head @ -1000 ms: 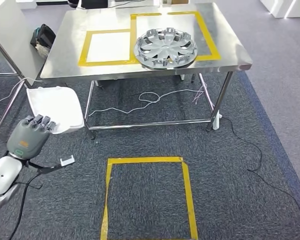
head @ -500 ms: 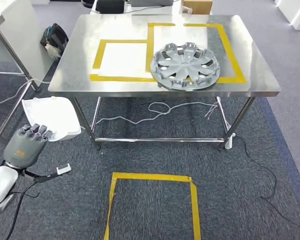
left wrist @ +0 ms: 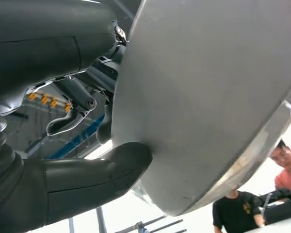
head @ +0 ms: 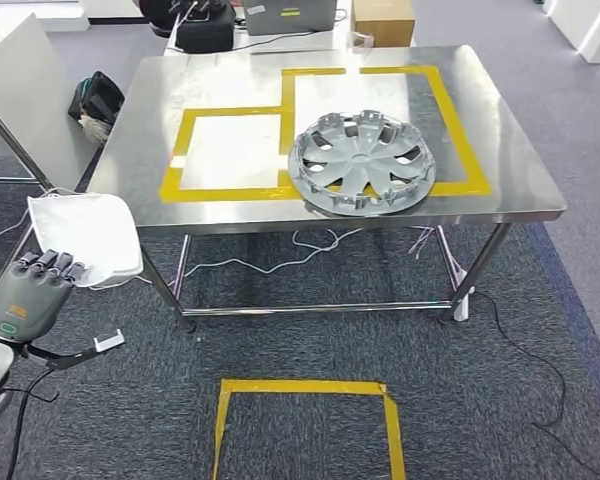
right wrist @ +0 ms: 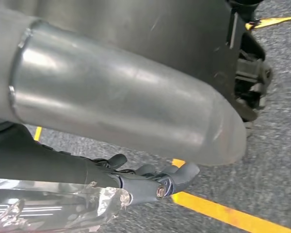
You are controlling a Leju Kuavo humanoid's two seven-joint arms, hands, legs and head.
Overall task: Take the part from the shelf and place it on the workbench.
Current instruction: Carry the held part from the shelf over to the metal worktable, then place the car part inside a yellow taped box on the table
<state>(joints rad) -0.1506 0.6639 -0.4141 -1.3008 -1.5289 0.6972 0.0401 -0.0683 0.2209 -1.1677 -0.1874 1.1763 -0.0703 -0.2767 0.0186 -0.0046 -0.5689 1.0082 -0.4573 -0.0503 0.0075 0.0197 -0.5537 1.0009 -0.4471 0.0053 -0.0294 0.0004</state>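
Lying flat on the steel worktop (head: 508,190), the silver wheel-cover part (head: 362,162), overlapping the yellow tape outline (head: 463,150) of the larger marked rectangle, near the front edge. Sitting beside it, a smaller taped rectangle (head: 229,150) with a white sheet inside.

Holding a white, flat-looking part (head: 86,235) low at the left of the head view, the left robot hand (head: 29,290), fingers curling over its near edge; pressing against a broad grey surface (left wrist: 210,97) in the left wrist view, thumb underneath. Showing in the right wrist view, the right robot hand (right wrist: 151,182), fingers stretching loosely beside a silver arm tube (right wrist: 118,111) above carpet; whether clamped on anything, cannot tell.

Lying on the grey carpet below, a yellow tape square (head: 304,388). Trailing under the worktop, white cables (head: 312,245). Standing at the far edge, a cardboard box (head: 384,20) and a laptop (head: 289,14).
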